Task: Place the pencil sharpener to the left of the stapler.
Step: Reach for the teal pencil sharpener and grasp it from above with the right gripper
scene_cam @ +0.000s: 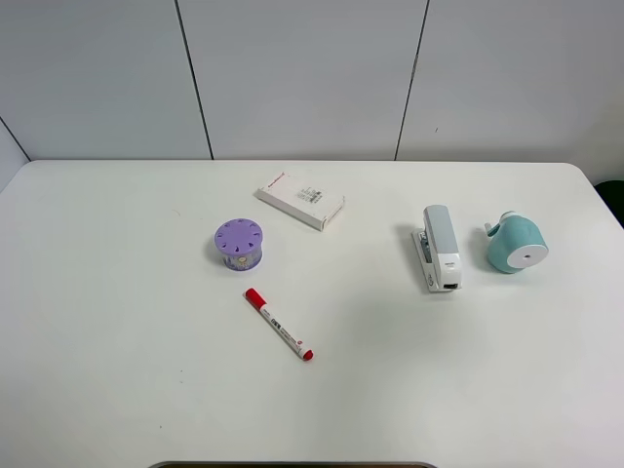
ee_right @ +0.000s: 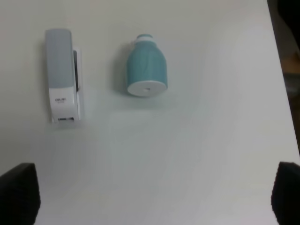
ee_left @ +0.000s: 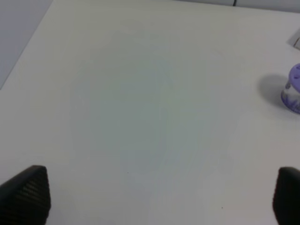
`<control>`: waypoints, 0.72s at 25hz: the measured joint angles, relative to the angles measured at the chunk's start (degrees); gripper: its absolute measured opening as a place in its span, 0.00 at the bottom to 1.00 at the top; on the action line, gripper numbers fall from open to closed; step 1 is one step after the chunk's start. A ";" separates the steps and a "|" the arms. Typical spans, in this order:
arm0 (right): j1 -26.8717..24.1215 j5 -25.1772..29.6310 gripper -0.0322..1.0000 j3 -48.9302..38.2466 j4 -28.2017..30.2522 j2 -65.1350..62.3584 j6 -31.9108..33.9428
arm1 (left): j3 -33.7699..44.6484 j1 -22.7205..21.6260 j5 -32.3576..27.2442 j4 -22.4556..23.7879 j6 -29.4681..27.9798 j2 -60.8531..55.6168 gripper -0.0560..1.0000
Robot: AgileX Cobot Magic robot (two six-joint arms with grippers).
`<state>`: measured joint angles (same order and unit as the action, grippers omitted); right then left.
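Two task items I log: pencil sharpener (scene_cam: pixel 517 244) lying just right of stapler (scene_cam: pixel 440 249), not touching. Left gripper (ee_left: pixel 154 197) and right gripper (ee_right: pixel 152 194), both with jaws spread wide above the table (scene_cam: pixel 97 341).

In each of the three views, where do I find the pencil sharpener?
Exterior high: the pencil sharpener lies at the right of the picture, just right of the stapler.
Left wrist: not in view.
Right wrist: the sharpener lies beside the stapler, not touching, white face toward the camera.
Shared landmark: the stapler, in both of those views.
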<state>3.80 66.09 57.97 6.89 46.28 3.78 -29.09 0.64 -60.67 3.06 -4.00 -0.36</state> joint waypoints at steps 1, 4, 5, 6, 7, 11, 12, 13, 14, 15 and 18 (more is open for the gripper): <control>0.00 0.31 0.99 0.88 0.13 1.99 0.00 | 0.00 0.00 0.00 0.00 0.00 0.00 0.96; -0.07 0.80 0.99 3.35 1.87 7.24 0.19 | 0.00 0.00 0.00 0.00 0.00 0.00 0.96; -0.69 0.89 0.99 4.08 2.20 8.87 0.19 | 0.00 0.00 0.00 0.00 0.00 0.00 0.96; -1.84 0.89 0.99 4.92 2.34 10.12 0.19 | 0.00 0.00 0.00 0.00 0.00 0.00 0.96; -3.09 0.89 0.99 5.66 2.39 11.58 0.19 | 0.00 0.00 0.00 0.00 0.00 0.00 0.96; -8.57 0.81 0.98 7.86 1.08 16.93 -1.63 | 0.00 0.00 0.00 0.00 0.00 0.00 0.96; -9.33 0.52 0.98 8.31 0.02 18.40 -2.44 | 0.00 0.00 0.00 0.00 0.00 0.00 0.96; -9.82 -0.03 0.97 8.81 -1.04 19.96 -2.98 | 0.00 0.00 0.00 0.00 0.00 0.00 0.96; -10.00 -0.71 0.97 9.25 -1.84 21.38 -3.78 | 0.00 0.00 0.00 0.00 0.00 0.00 0.96; -10.07 -1.00 0.97 9.75 -2.37 23.12 -4.43 | 0.00 0.00 0.00 0.00 0.00 0.00 0.96; -10.07 -2.25 0.97 10.97 -3.17 28.29 -5.94 | 0.00 0.00 0.00 0.00 0.00 0.00 0.96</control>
<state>-6.27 63.85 68.94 3.72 74.57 -2.16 -29.09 0.64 -60.67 3.06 -4.00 -0.36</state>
